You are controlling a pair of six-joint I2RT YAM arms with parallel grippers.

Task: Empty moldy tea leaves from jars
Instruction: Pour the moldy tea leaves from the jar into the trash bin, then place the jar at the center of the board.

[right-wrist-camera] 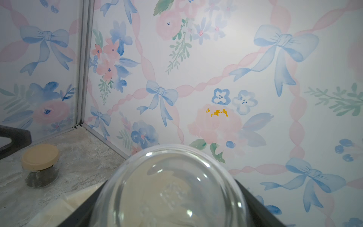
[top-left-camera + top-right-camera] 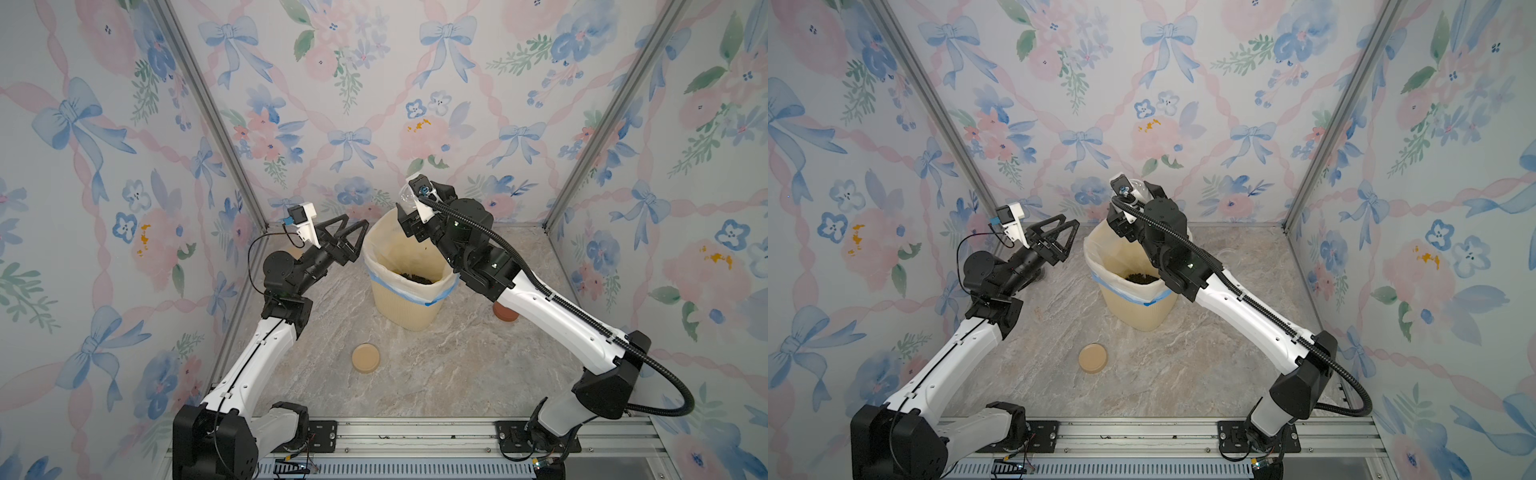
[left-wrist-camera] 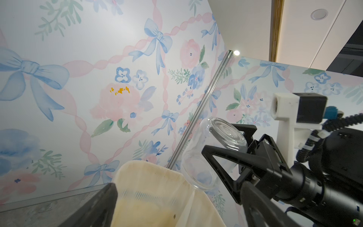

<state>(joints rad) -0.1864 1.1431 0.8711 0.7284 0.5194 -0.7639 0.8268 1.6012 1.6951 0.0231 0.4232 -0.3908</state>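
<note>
Jar (image 3: pixel 196 157) tipped over bin (image 2: pixel 403 307), pinched by raised right tool (image 3: pixel 220 139); left tool (image 2: pixel 355 222) spread.

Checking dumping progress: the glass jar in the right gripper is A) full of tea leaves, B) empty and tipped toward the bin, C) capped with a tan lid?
B: the jar in the right gripper is clear through, lidless, mouth tilted down at the lined bin.

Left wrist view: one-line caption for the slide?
Empty clear jar in the right gripper, tilted mouth-down over the cream lined bin.
</note>
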